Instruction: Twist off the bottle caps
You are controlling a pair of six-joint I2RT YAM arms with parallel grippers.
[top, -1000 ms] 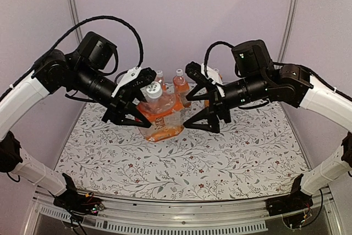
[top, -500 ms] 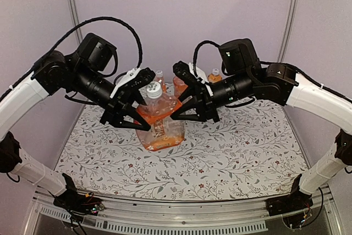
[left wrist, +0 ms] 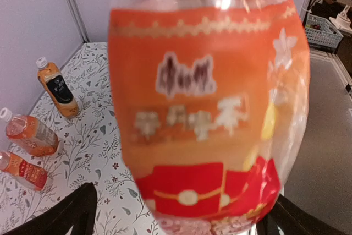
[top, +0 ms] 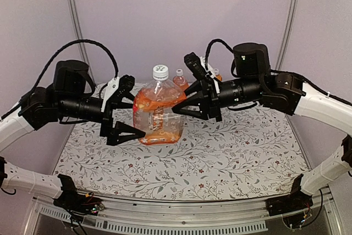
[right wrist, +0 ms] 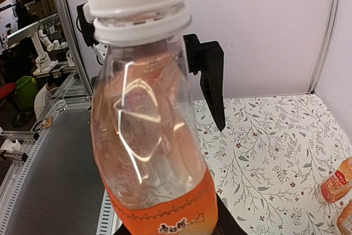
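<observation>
Top external shows right claw (top: 183,88) clamped on the bottle (top: 157,115), left claw (top: 128,109) spread wide around it.

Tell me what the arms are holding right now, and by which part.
The right gripper holds the big bottle by its upper body, below the cap. The left gripper stands open around its lower part, gripping nothing.

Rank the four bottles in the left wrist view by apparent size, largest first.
1. Large bottle: fills the frame, though it sits right at the camera.
2. Dark-labelled bottle and orange bottle: they look alike, so unranked.
3. Red-labelled bottle: looks smallest, but the frame edge crops it.
</observation>
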